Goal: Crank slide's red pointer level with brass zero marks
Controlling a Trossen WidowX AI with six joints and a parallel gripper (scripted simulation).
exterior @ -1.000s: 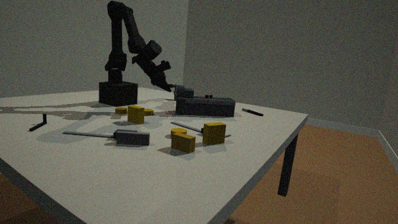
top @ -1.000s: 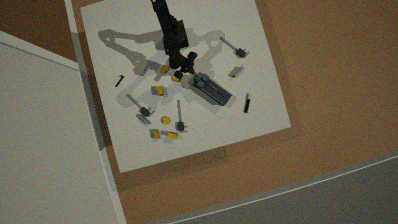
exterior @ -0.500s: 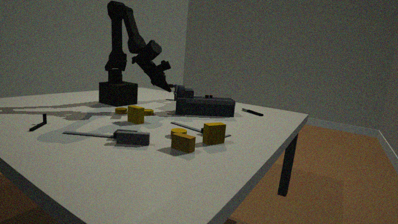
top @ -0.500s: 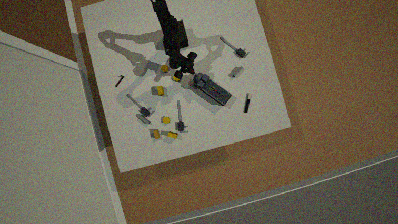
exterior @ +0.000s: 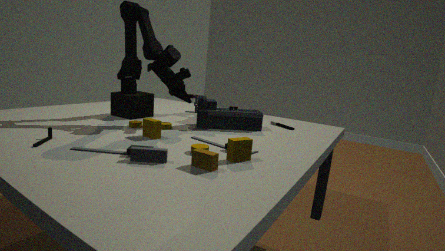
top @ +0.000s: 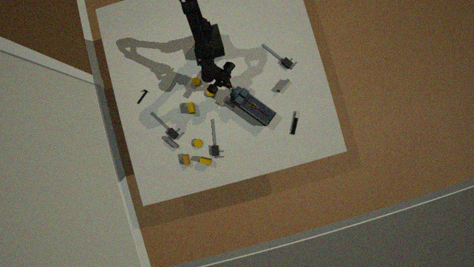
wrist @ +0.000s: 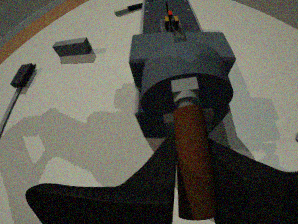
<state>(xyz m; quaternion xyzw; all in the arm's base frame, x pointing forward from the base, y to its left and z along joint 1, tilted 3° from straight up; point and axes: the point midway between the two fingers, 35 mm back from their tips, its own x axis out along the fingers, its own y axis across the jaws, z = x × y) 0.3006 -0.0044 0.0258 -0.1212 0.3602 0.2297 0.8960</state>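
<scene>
At machine's end, hand (wrist: 189, 183) around crank handle (wrist: 193, 163).

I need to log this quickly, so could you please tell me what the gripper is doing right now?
Gripper: closed on the brown crank handle of the machine.

I count six yellow blocks (top: 191, 107), three long-handled tools (top: 165, 126), one crank machine (top: 253, 106) at three o'clock, one black L-key (top: 142, 96) at nine

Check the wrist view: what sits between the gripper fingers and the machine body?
The brown crank handle, gripped by the gripper, runs to the machine.
</scene>
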